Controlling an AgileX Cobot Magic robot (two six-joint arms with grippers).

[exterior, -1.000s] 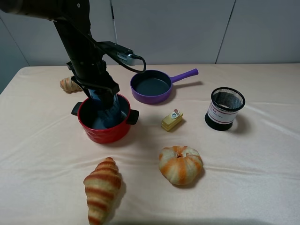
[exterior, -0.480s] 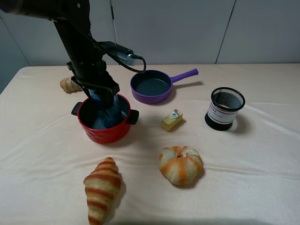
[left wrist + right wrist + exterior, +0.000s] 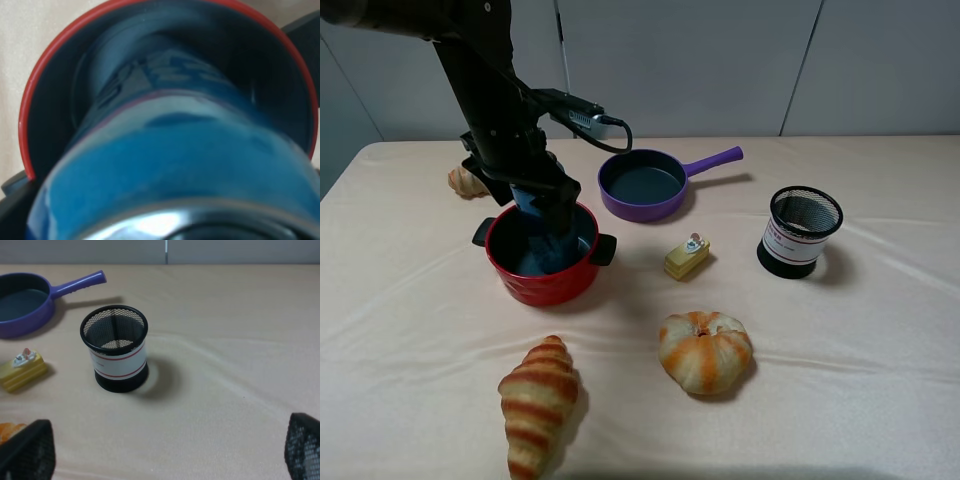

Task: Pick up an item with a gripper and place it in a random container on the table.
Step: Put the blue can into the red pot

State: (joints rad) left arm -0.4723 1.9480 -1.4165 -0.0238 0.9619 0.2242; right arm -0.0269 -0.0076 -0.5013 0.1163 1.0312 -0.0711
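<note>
Left gripper (image 3: 548,222) is open around the smooth blue can (image 3: 190,165), which leans inside the round red pot (image 3: 545,285) (purple pan (image 3: 642,205) just behind, a croissant (image 3: 467,180) half hidden by the arm). Right gripper (image 3: 165,447) hangs with its fingers spread wide near the black mesh cup (image 3: 115,350) on the wrinkled table (image 3: 230,340).

- The pot (image 3: 542,262) is sitting left of centre on the table (image 3: 880,340), and the can (image 3: 170,150) is leaning inside it.
- The pan (image 3: 642,185) is lying behind it, to the right.
- The mesh cup (image 3: 802,232) is standing at right, with the cake piece (image 3: 687,256) sitting between it and the pot.
- The croissant (image 3: 537,400) and the round loaf (image 3: 705,350) are lying in the lower frame.
</note>
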